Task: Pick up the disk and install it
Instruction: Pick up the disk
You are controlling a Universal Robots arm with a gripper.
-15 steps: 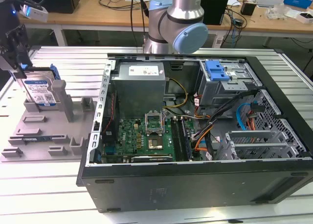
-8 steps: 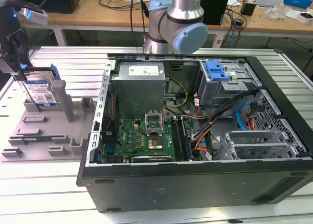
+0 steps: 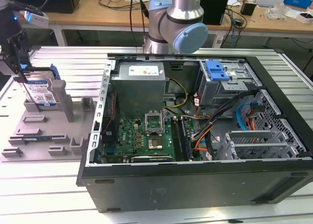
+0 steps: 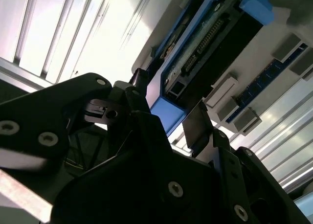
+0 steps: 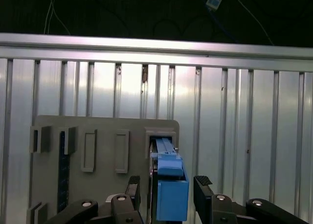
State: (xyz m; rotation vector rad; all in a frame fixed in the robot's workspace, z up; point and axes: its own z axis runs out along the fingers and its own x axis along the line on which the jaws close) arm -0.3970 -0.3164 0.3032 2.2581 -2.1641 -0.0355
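Wooden desks (image 3: 98, 12) stand behind a ribbed table (image 3: 49, 185).

We see the end effector (image 4: 168, 109) | fingers (image 4: 198, 128) spread, one each side of the disk (image 4: 210, 40) | disk in grey holder (image 4: 288, 43)

Disk (image 3: 43, 93): silver face, white-and-blue label, bright blue bracket around it.
Gripper (image 5: 167, 184): black, dotted with silver screw heads.
Holder tray (image 3: 39, 136): plain matt grey.
Table (image 3: 44, 199): silver aluminium, ribbed in long parallel grooves.
Computer case (image 3: 195, 185): black outside, bare grey metal inside.
Motherboard (image 3: 142, 136): green, with black slots.
Power supply box (image 3: 139, 89): grey, with a white label.
Drive bay latch (image 3: 216, 70): bright blue.
Flat cable (image 3: 239, 117): blue.
Wire bundle (image 3: 198, 138): orange, red and black.
Robot arm (image 3: 183, 9): silver tube, pale blue joint caps.
Benches (image 3: 98, 11): light wood.
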